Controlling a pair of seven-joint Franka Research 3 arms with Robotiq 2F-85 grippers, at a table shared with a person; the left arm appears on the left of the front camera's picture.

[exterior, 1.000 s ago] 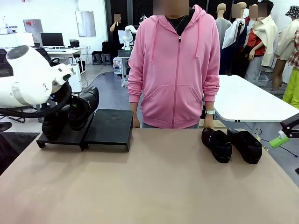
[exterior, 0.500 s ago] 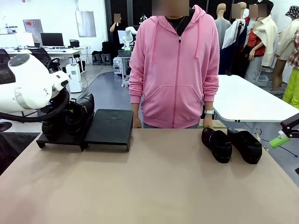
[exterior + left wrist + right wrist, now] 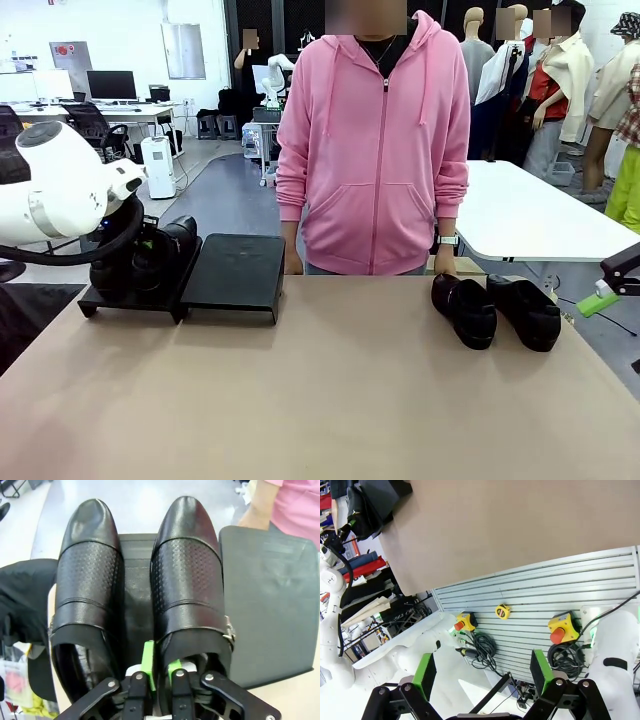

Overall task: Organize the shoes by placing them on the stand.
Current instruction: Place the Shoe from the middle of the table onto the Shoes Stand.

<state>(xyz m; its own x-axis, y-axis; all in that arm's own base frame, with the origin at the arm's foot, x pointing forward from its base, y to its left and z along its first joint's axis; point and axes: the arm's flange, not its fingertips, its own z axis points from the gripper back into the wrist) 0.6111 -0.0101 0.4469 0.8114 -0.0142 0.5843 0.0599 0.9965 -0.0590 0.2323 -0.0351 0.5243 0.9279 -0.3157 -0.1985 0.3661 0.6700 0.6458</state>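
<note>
Shoes [image 3: 187,575] sit paired on the stand [image 3: 135,580] ahead of the left gripper [image 3: 160,659]. Its pads [image 3: 148,657] straddle one collar, grip unclear. A second tray [image 3: 270,605] lies beside. Right gripper [image 3: 480,672] gapes, unladen.

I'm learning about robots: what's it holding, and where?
The left gripper is releasing a shoe at the side rim of its opening; the right gripper holds nothing.

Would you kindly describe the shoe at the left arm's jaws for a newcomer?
Find the black stand at the table's far left; its left platform holds two loafers. The shoe lies beside the bare platform, unlike its twin, its collar between the left arm's jaws.
</note>
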